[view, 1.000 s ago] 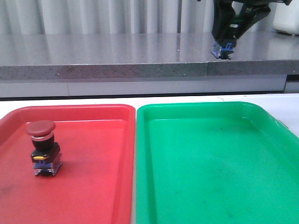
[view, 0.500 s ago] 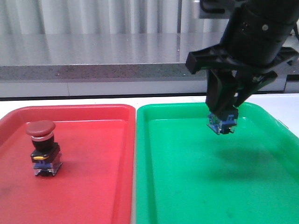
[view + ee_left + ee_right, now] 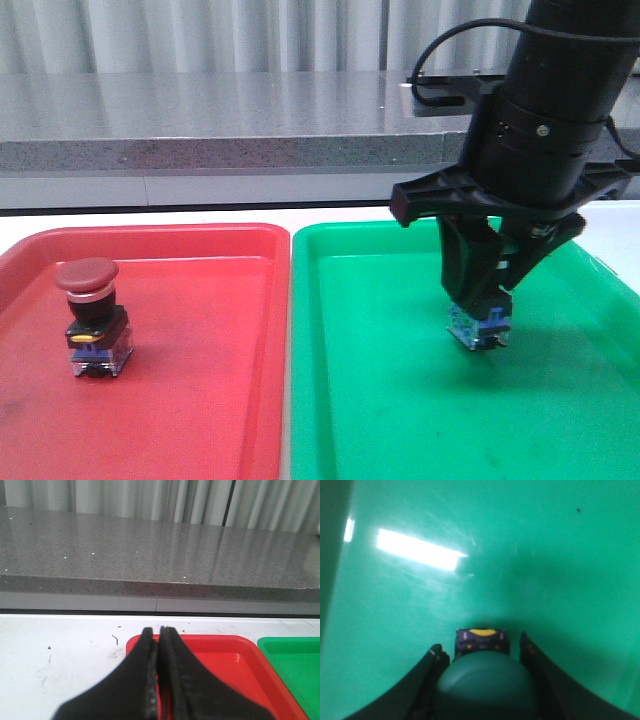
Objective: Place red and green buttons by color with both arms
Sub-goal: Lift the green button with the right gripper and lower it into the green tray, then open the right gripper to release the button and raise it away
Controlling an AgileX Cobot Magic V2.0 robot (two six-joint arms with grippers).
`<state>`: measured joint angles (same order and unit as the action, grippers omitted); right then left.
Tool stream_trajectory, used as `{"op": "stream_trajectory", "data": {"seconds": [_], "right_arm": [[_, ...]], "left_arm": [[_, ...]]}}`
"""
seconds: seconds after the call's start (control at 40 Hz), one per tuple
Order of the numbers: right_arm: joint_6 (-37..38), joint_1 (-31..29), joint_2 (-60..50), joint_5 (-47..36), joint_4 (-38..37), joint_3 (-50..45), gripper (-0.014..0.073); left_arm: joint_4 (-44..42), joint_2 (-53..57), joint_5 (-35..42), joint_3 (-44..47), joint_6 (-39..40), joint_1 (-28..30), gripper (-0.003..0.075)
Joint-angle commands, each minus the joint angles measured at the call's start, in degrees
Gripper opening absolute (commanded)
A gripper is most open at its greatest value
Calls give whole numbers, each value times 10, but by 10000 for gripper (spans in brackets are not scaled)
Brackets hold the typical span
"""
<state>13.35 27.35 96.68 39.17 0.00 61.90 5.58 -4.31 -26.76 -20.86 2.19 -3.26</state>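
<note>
Front view: the right gripper hangs over the green tray, right of frame centre, fingers pointing down and clamped on the green button. Only the button's blue-and-clear base shows below the fingertips; whether it touches the tray floor cannot be told. In the right wrist view the green cap sits between the two fingers, which press its sides, with the base beyond it over plain green floor.

Clearances: the held button sits inside the tray, well apart from its far rim and right rim. The floor is open to the left of it and toward the bottom of the frame. The green tray and red tray lie side by side; their rims run just beside each other down the centre of the frame, with a thin strip of white table between.

The red button stands upright in the red tray at lower left, cap up, near the left rim.

The left gripper appears only in the left wrist view: fingers closed together, holding nothing, above the white table at the red tray's far corner.

Count: two trays, two buttons, two grippers.
</note>
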Motion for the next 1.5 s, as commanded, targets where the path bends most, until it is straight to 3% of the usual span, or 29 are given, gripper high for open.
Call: {"op": "stream_trajectory", "data": {"seconds": [0.0,1.2,1.48], "right_arm": [[1,3,-20,-22,12,13,137],[1,3,-18,-27,0,13,141],[1,3,-18,-25,0,13,276]], "left_arm": [[3,-8,45,-15,-1,-1,-20],[3,-8,45,-15,-1,-1,-20],[3,-8,45,-15,-1,-1,-20]]}}
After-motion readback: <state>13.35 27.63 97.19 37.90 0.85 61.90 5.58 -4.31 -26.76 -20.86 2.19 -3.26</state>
